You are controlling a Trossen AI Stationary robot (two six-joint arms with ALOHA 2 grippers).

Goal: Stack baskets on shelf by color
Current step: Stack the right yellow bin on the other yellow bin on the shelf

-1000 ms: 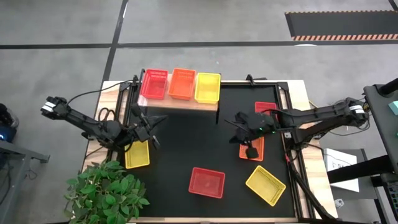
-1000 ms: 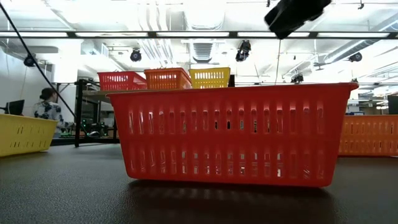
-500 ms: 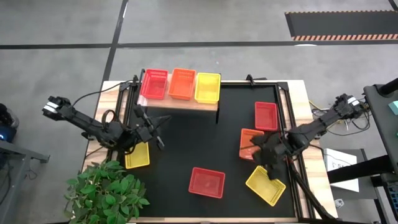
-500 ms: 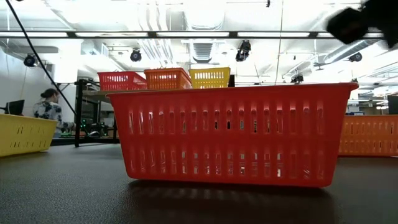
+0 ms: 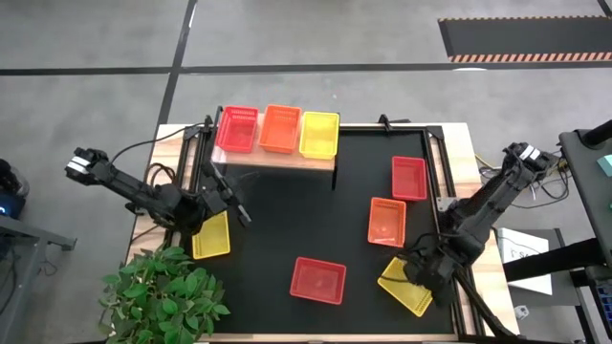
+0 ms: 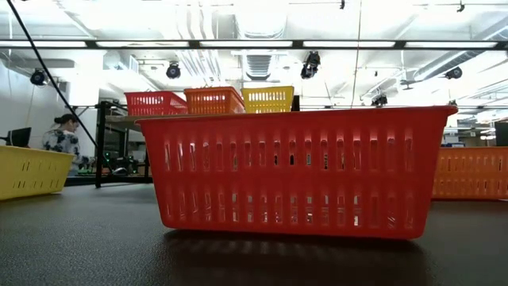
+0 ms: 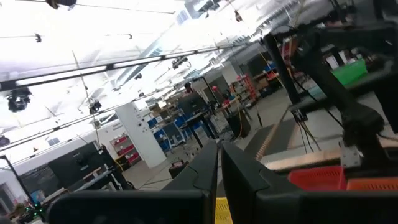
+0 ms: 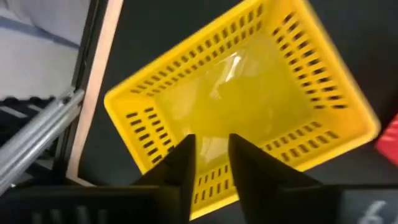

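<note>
The wooden shelf [image 5: 287,159] at the table's far side carries a red [image 5: 238,129], an orange [image 5: 279,128] and a yellow basket [image 5: 319,134] side by side. On the black mat sit a red basket [image 5: 409,178], an orange one [image 5: 386,222], another red one [image 5: 317,280] and a yellow one [image 5: 210,237]. My right gripper [image 5: 418,272] [image 8: 211,140] hangs open above a yellow basket [image 5: 409,298] [image 8: 249,99] near the mat's near right corner. My left gripper [image 5: 232,205] [image 7: 219,155] is shut, in the air beside the left yellow basket.
A potted plant [image 5: 163,291] stands at the near left corner. Black clamp frames line the mat's left and right sides. In the low view the near red basket [image 6: 290,171] fills the middle, and a person [image 6: 59,139] shows in the room behind.
My right gripper has swung from above the orange basket toward the table's near right corner and now hangs over the yellow basket there. The baskets have stayed where they were.
</note>
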